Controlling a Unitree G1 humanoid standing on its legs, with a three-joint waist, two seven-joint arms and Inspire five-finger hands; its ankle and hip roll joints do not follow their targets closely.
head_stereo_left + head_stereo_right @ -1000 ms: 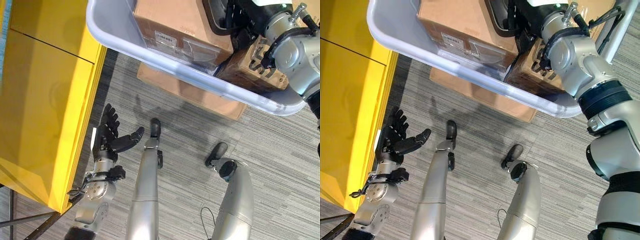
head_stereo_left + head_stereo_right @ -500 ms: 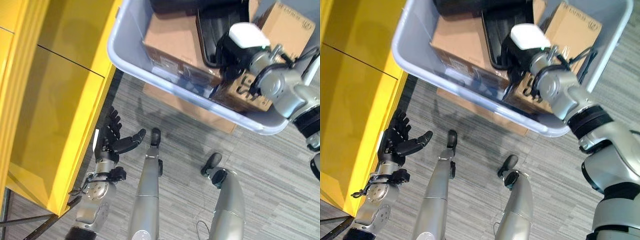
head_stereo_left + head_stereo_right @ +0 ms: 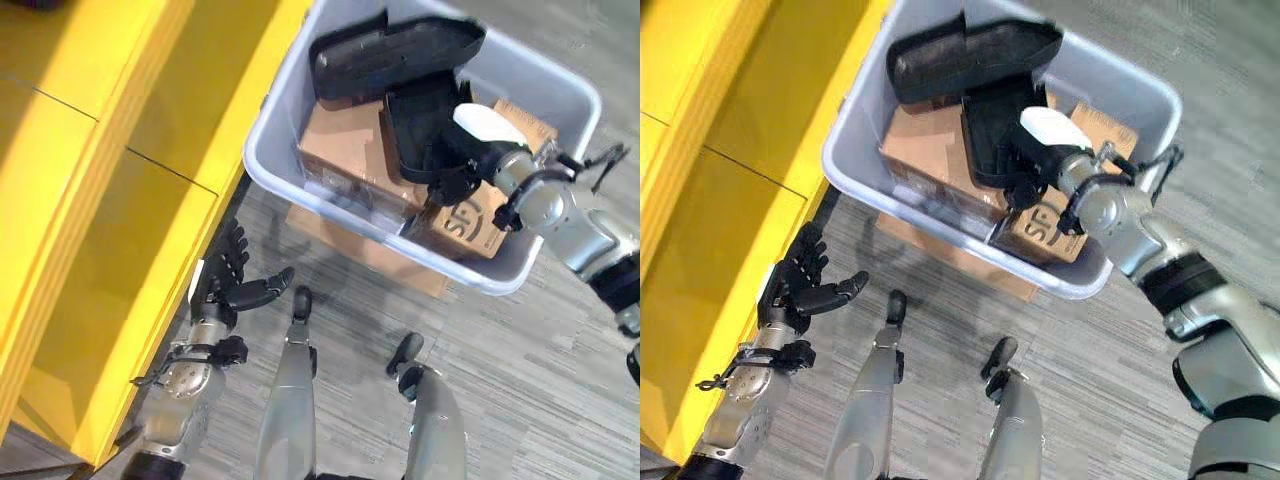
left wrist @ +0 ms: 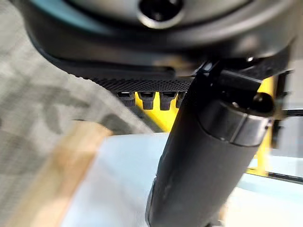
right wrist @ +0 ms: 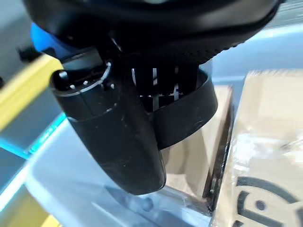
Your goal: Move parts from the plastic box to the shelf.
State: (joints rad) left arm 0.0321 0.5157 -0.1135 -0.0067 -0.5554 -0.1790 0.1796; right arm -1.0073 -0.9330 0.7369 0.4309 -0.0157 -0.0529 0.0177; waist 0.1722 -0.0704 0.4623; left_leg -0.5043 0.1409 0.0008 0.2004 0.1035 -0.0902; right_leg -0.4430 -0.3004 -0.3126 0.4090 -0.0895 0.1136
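Currently right hand (image 3: 455,170) inside grey plastic box (image 3: 280,190), fingers clamped on black tray part (image 3: 420,125); left hand (image 3: 225,285) fingers spread beside yellow shelf (image 3: 90,250).

Grey plastic box (image 3: 520,268) beside yellow shelf (image 3: 120,200).
Holds black moulded parts (image 3: 395,50) lying tilted atop cardboard cartons (image 3: 345,150).

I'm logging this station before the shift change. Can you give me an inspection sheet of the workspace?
Surface: grey carpet floor.
Job's things: plastic box on a flat cardboard sheet, holding black parts and cardboard boxes; yellow shelf beside it.
Clutter: nothing seen.
Hands: left hand open, beside the shelf; right hand inside the plastic box, on a black part.
Cables: nothing seen.
Surroundings: nothing seen.
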